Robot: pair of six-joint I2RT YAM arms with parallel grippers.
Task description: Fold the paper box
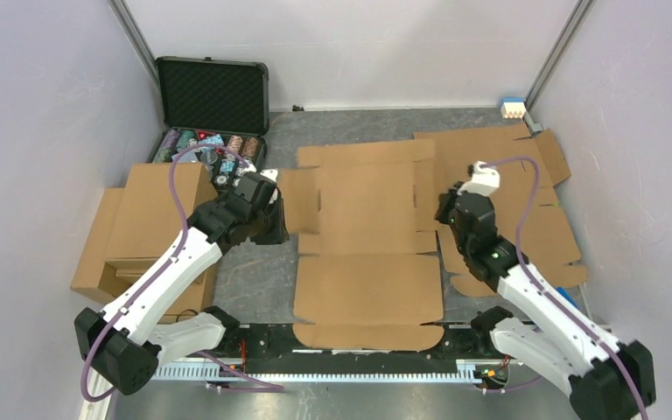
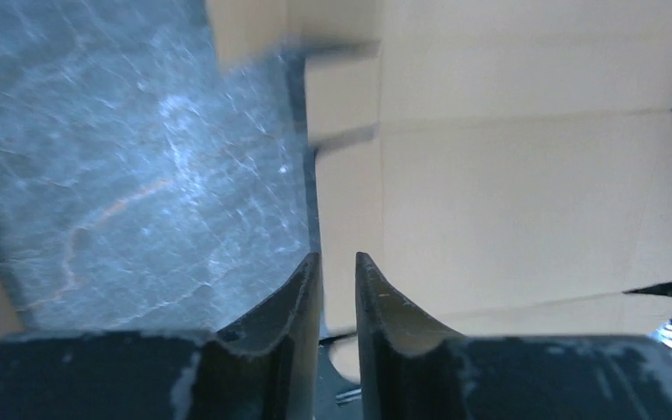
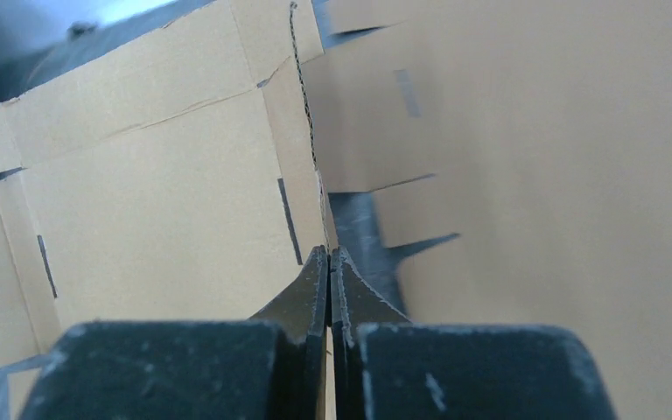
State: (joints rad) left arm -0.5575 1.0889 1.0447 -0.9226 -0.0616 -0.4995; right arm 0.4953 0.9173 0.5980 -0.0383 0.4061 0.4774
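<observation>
Mid-table, between the two arms: box (image 1: 367,262), a flat blank, long axis running away from the bases. Right gripper (image 3: 329,252) at its right edge, clenched on the side flap (image 3: 293,149). That flap rises from the tips, corrugated edge showing. Left gripper (image 2: 337,261) at the blank's left edge, jaws parted a crack, nothing gripped. Left flap (image 2: 347,210) lies just beyond the tips on the table (image 2: 122,175). Cardboard stack (image 1: 144,219) far left, apart from the box.
</observation>
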